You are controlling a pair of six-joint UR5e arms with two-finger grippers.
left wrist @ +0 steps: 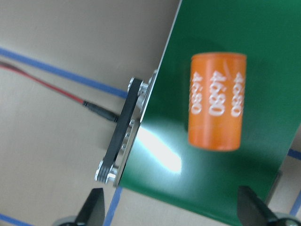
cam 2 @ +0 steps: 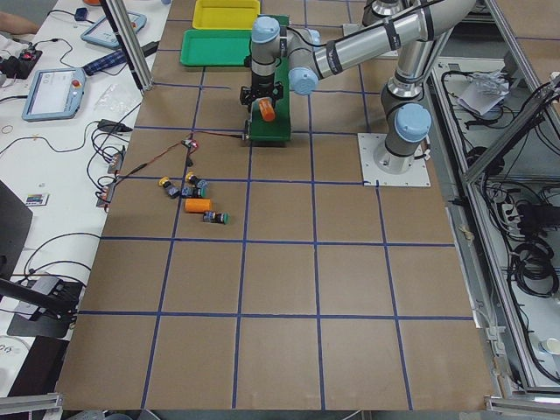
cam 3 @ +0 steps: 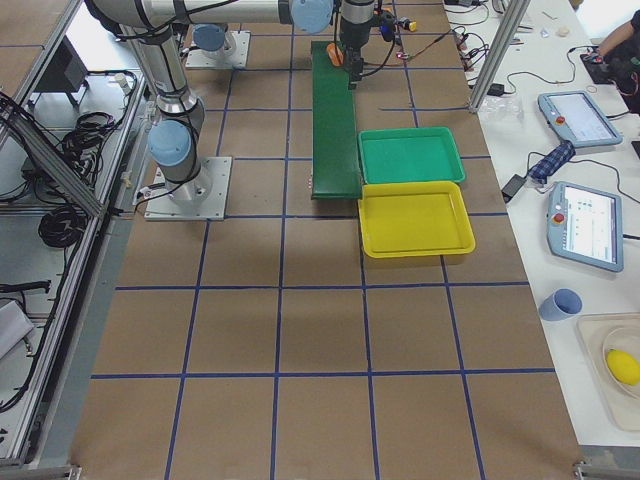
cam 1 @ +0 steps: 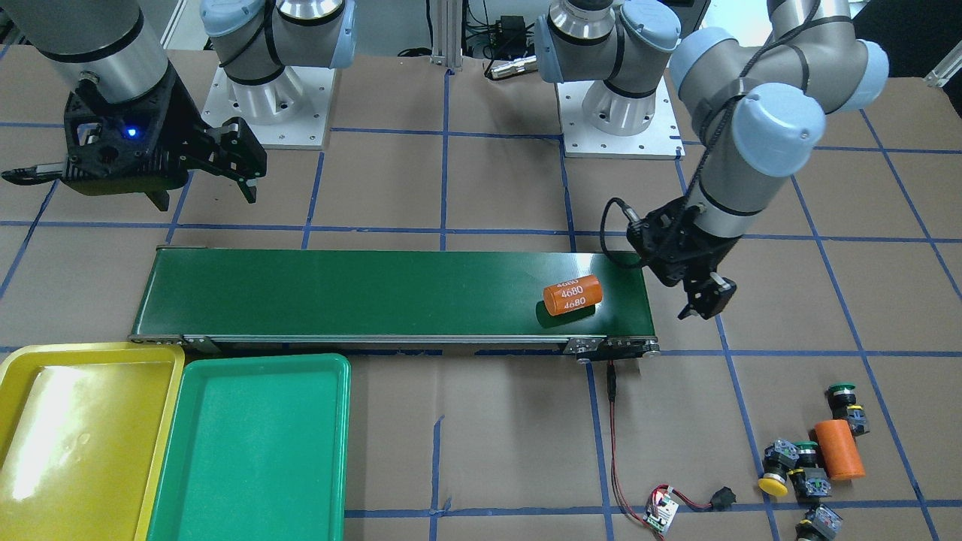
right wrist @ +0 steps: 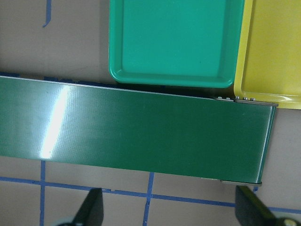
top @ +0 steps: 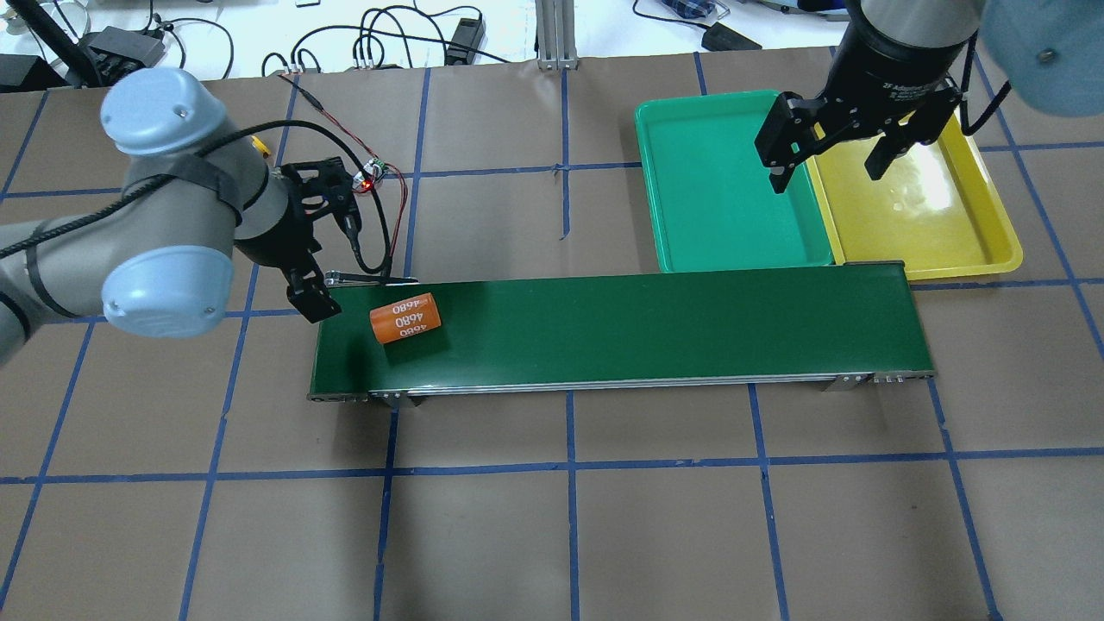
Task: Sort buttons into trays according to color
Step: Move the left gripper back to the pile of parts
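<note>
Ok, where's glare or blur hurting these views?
Exterior front-facing: glare whites out part of the yellow tray. Left wrist-mounted: the orange 4680 cylinder is slightly blurred, with a bright reflection on the conveyor belt. Right wrist-mounted: a glare streak on the same belt.

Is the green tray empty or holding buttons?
Empty. The green tray shows only bare plastic in the front and right wrist views.

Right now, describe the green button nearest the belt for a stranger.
Start at the conveyor belt, then the parts on the paper past its end by the left claw. The green-capped button lies at the belt-side end of the orange cylinder there, apart from the other three buttons.
</note>
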